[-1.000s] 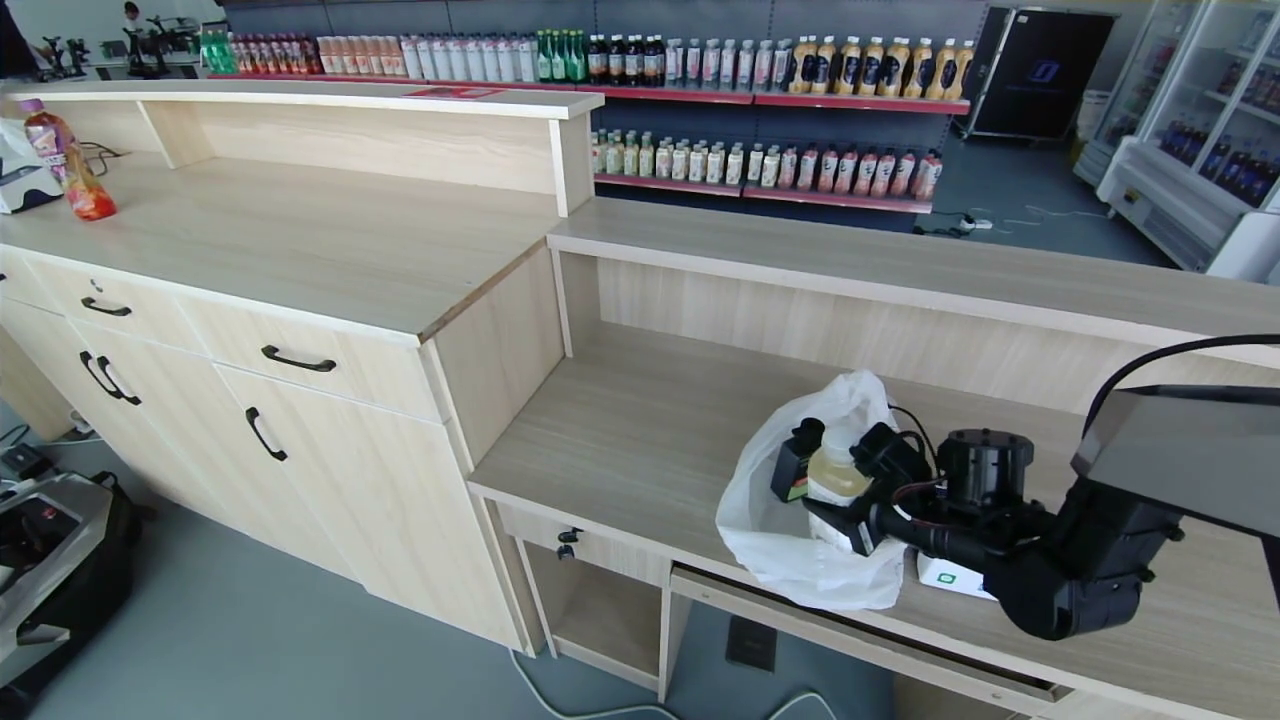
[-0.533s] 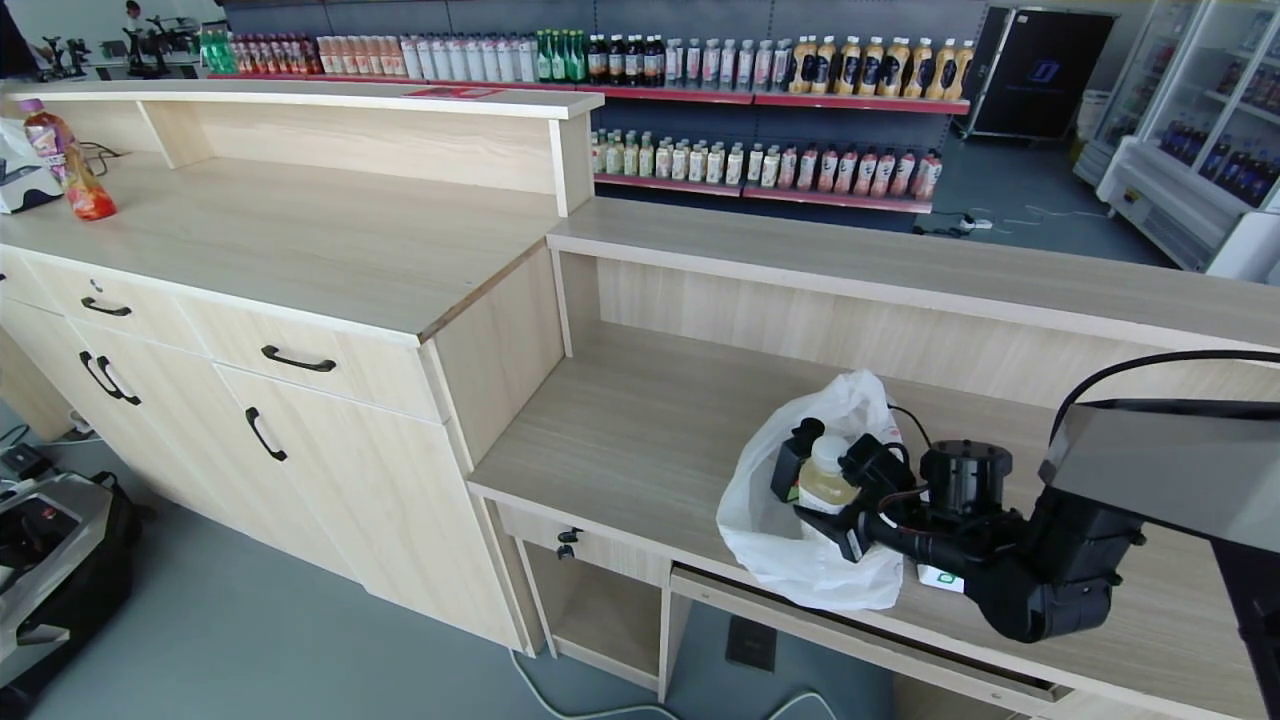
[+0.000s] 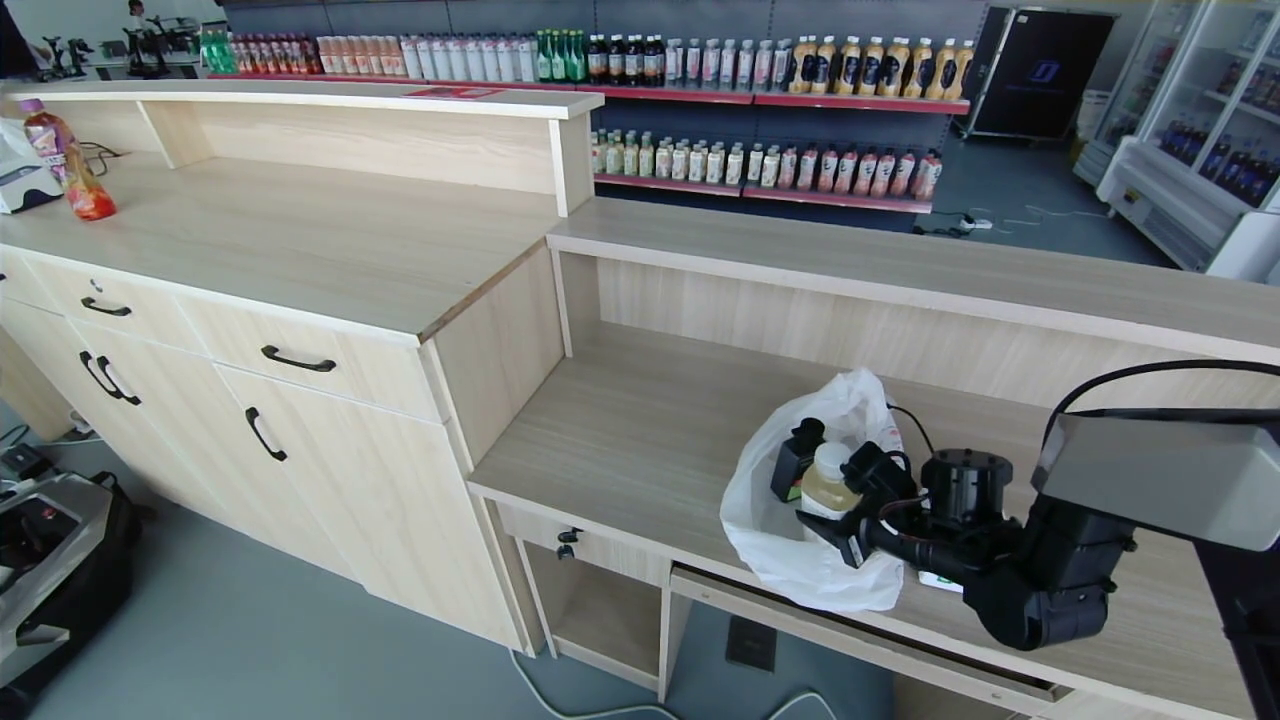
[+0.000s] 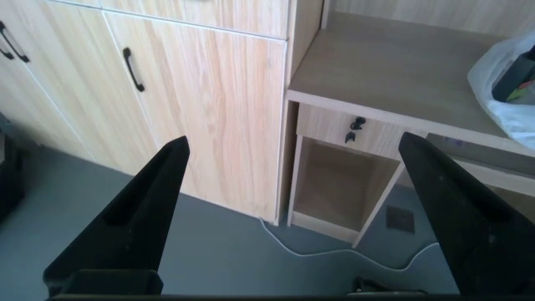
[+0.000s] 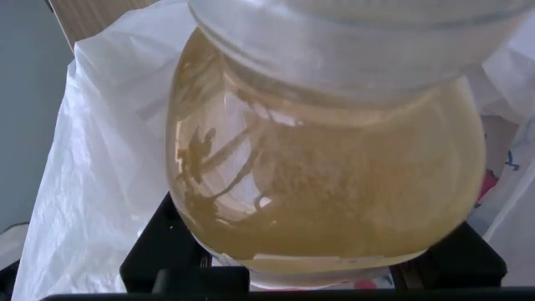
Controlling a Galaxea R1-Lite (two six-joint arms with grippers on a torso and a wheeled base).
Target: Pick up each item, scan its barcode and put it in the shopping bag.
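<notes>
right gripper clamped on bottle | bottle sunk lower into shopping bag than a second ago, near worktop front edge | left gripper spread wide, empty, before cabinet

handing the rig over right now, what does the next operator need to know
Left gripper: open, empty, hanging low by the cabinet doors.
Right gripper: shut on a bottle of yellowish drink, held upright in the mouth of the shopping bag on the lower counter.
Done: a dark item already sits in the bag.
Left: release this bottle (whether it was scanned cannot be told), then pick, scan and bag the orange drink bottle on the upper counter.
</notes>
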